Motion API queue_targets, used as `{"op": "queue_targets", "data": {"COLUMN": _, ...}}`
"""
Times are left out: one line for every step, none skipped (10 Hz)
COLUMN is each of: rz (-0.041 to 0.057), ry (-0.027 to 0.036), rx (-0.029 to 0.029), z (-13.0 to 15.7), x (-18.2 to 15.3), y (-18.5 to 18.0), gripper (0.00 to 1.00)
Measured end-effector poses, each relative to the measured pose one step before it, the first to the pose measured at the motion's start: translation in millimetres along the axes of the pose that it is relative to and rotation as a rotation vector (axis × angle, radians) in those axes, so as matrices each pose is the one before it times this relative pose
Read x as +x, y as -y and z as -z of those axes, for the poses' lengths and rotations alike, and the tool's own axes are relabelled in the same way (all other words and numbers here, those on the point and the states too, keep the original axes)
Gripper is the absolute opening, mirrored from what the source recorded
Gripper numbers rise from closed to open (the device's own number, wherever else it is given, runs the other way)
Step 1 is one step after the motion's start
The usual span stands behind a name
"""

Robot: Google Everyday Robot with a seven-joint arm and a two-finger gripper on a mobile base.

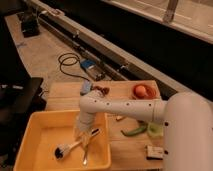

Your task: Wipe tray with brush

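Note:
The yellow tray (42,131) sits at the front left of the wooden table. The brush (75,145) lies inside it, with its dark bristle head at the lower left and its pale handle slanting up to the right. My gripper (83,131) hangs down into the tray from the white arm (125,107), right at the upper end of the brush handle. I cannot see whether it touches the handle. A thin metal spoon-like utensil (86,154) lies beside the brush in the tray.
The wooden table (65,92) holds an orange bowl (141,91), a green curved item (133,131), a pale green cup (155,130), a small box (154,151) and a blue item (86,87). A cable (69,62) lies on the floor behind.

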Motion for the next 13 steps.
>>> {"op": "queue_targets", "data": {"rz": 0.00204, "ry": -0.00485, "rx": 0.00131, "z": 0.01, "x": 1.61, "y": 0.28, "gripper": 0.17}}
{"op": "queue_targets", "data": {"rz": 0.00174, "ry": 0.00195, "rx": -0.00167, "z": -0.74, "x": -1.49, "y": -0.58, "gripper": 0.05}}
{"op": "queue_targets", "data": {"rz": 0.00570, "ry": -0.00068, "rx": 0.00104, "z": -1.27, "x": -1.97, "y": 0.47, "gripper": 0.01}}
{"op": "queue_targets", "data": {"rz": 0.00511, "ry": -0.00481, "rx": 0.00222, "z": 0.29, "x": -1.62, "y": 0.56, "gripper": 0.00}}
{"op": "queue_targets", "data": {"rz": 0.00573, "ry": -0.01037, "rx": 0.00255, "z": 2.03, "x": -2.86, "y": -0.12, "gripper": 0.00}}
{"op": "queue_targets", "data": {"rz": 0.00861, "ry": -0.01234, "rx": 0.00337, "z": 3.42, "x": -4.39, "y": -0.02, "gripper": 0.00}}
{"op": "queue_targets", "data": {"rz": 0.00918, "ry": -0.01499, "rx": 0.00641, "z": 6.71, "x": -5.65, "y": -0.22, "gripper": 0.00}}
{"op": "queue_targets", "data": {"rz": 0.00745, "ry": -0.01789, "rx": 0.00699, "z": 7.60, "x": -5.25, "y": -1.75, "gripper": 0.00}}
{"op": "queue_targets", "data": {"rz": 0.01453, "ry": -0.01669, "rx": 0.00595, "z": 6.79, "x": -7.69, "y": -0.69, "gripper": 0.00}}
{"op": "queue_targets", "data": {"rz": 0.01112, "ry": -0.01242, "rx": 0.00177, "z": 4.95, "x": -6.25, "y": -0.66, "gripper": 0.00}}
{"op": "queue_targets", "data": {"rz": 0.00313, "ry": -0.01129, "rx": -0.00429, "z": 4.97, "x": -4.76, "y": -3.53, "gripper": 0.00}}
{"op": "queue_targets", "data": {"rz": -0.00987, "ry": -0.01232, "rx": -0.01474, "z": 1.48, "x": -0.34, "y": -11.59, "gripper": 0.00}}
{"op": "queue_targets", "data": {"rz": -0.01875, "ry": -0.01025, "rx": -0.00598, "z": 0.82, "x": 4.06, "y": -9.70, "gripper": 0.00}}
